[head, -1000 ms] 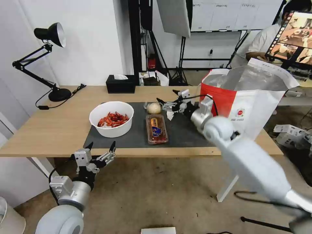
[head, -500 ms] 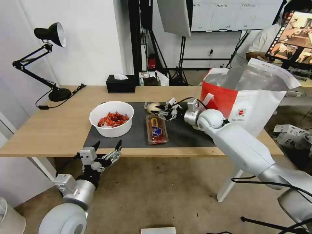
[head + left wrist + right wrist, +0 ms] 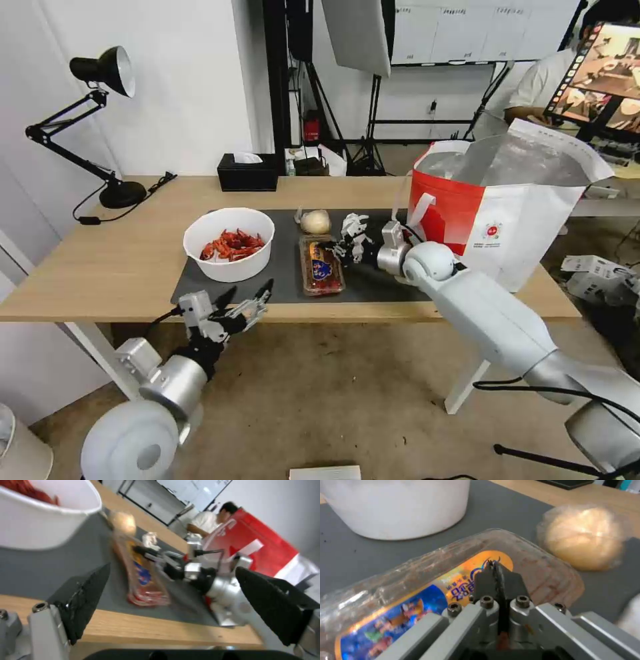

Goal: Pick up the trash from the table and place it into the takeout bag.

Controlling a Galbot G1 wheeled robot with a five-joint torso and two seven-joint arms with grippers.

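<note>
Right claw pinched together over clear tray, left claw spread wide

Head cam: high, facing forward and down over the long light-wood tabletop. Left wrist cam: low at the near edge, looking across the dark grey rectangular mat. Right wrist cam: very close above the clear rectangular plastic tray with orange-blue label. All three share that tray.
</note>
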